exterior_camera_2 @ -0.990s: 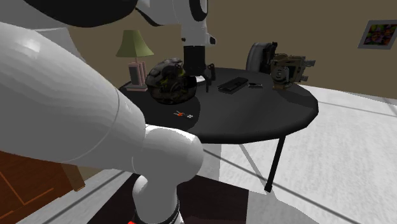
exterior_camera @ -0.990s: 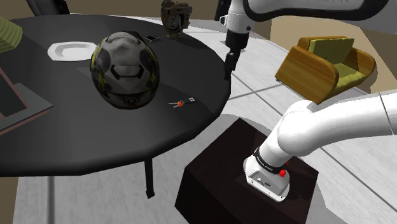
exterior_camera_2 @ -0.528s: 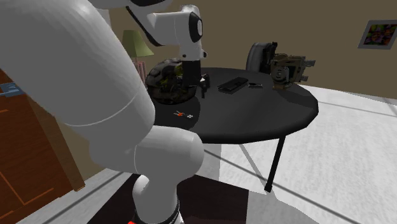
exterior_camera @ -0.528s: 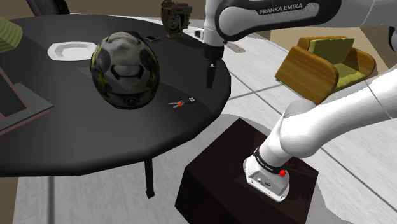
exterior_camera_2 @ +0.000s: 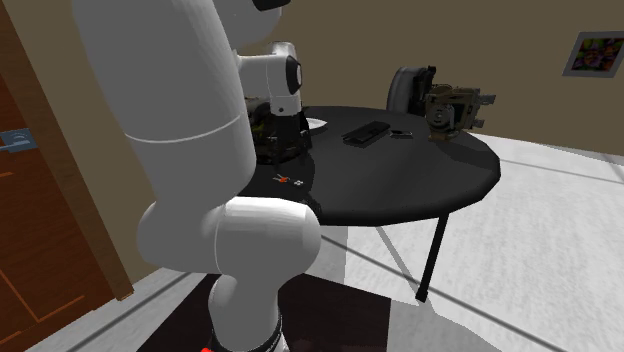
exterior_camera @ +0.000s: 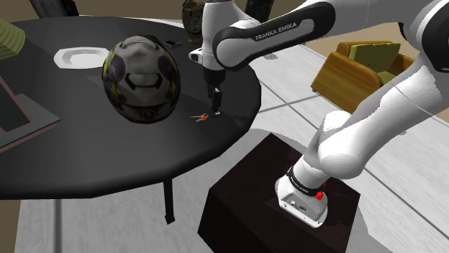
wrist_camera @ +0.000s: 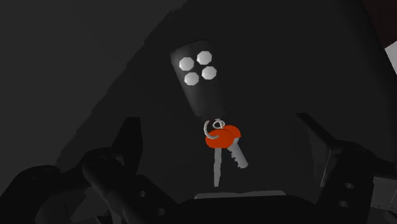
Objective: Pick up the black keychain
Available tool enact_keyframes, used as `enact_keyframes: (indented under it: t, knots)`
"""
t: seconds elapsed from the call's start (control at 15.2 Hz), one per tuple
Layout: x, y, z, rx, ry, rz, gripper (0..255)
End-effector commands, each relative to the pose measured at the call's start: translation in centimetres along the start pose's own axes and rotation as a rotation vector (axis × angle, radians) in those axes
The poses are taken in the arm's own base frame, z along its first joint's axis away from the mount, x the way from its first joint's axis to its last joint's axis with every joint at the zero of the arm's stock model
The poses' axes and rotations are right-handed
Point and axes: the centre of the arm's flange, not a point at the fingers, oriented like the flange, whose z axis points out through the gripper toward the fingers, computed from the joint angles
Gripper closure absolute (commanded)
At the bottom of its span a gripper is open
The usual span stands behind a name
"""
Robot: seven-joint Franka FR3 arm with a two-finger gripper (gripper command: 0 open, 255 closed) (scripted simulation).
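The black keychain (wrist_camera: 198, 81) is a dark fob with four white buttons, a ring, and two red-headed keys. It lies flat on the round black table (exterior_camera: 72, 169) near the edge closest to the stand. In the shoulder view the keychain (exterior_camera: 203, 116) is a small red and white speck beside the helmet. My gripper (exterior_camera: 214, 103) hangs just above it, pointing down. In the wrist view the gripper (wrist_camera: 219, 130) is open, its fingers (wrist_camera: 129, 143) standing on either side of the keys without touching them. The keychain (exterior_camera_2: 288, 180) also shows beside my arm.
A large grey and yellow helmet (exterior_camera: 142, 77) stands close to the keychain. A white plate (exterior_camera: 79, 56), a brown gadget (exterior_camera_2: 452, 108) and a dark remote (exterior_camera_2: 366, 131) lie farther back. A yellow armchair (exterior_camera: 368, 72) sits beyond the table; the dark stand (exterior_camera: 259, 194) is below.
The arm has swung toward the shoulder view's left and down, carrying the gripper from beyond the table's edge to just above the keychain. The keychain has not moved.
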Motion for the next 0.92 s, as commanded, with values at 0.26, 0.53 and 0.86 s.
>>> enact_keyframes:
  t: [0.26, 0.53, 0.86]
  knots:
    - [1.1, 0.0, 3.2, -0.005, 0.004, -0.039, 0]
    - [1.2, -0.1, 4.6, -0.005, 0.004, -0.039, 0]
    - [1.2, -0.1, 4.6, -0.005, 0.004, -0.039, 255]
